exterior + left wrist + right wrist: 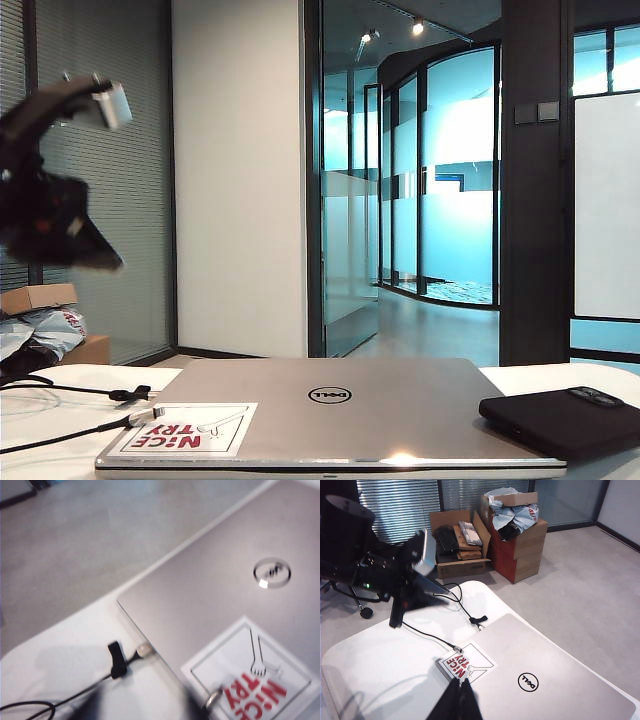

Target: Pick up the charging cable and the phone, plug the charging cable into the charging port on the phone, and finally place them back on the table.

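matte black phone (565,420) slab, thin cable (60,432); left tool (395,617) raised, right tool (460,697) shut

Bright, even indoor light; ceiling spots and blue glass glow behind. Glare on the laptop (330,412) front edge. My left arm (55,180) motion-blurred; left wrist view soft throughout.

black left arm (395,580), seemingly silver wrist block

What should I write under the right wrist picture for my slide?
Left gripper above charging cable; shut right gripper over laptop.
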Available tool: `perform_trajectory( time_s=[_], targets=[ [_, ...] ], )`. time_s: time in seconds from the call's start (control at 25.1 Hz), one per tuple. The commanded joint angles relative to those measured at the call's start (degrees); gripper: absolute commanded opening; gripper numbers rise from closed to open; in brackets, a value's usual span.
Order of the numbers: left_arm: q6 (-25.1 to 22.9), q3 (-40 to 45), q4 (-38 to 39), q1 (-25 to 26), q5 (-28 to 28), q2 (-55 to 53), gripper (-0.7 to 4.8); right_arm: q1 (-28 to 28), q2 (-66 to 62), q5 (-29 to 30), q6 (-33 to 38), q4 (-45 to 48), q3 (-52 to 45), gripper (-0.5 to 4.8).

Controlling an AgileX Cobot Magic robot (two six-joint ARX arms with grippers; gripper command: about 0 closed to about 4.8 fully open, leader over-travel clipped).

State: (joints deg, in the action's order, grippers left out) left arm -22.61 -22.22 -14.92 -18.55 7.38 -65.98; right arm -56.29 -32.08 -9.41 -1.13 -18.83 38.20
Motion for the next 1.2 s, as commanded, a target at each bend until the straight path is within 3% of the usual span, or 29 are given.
perform_trajectory(
  time_s=[0.04,0.24,0.4,1.2],
  targets=[
    [-8.8,0.1,0.7,0.0,0.2,-2.9,3.61,0.0,0.0,-0.1,-0.2,1.0,0.3,-0.02],
    [-17.5,0.2,1.6,0.0,0.2,-6.1,3.81,0.0,0.0,-0.1,-0.2,1.1,0.3,-0.02],
    [-21.3,0.2,1.6,0.0,0.2,-8.8,3.81,0.0,0.0,-0.1,-0.2,1.1,0.3,-0.02],
    [-23.9,0.1,-7.1,0.2,0.2,-23.1,3.80,0.0,0.4,-0.1,-0.2,1.1,0.3,-0.02]
  ],
)
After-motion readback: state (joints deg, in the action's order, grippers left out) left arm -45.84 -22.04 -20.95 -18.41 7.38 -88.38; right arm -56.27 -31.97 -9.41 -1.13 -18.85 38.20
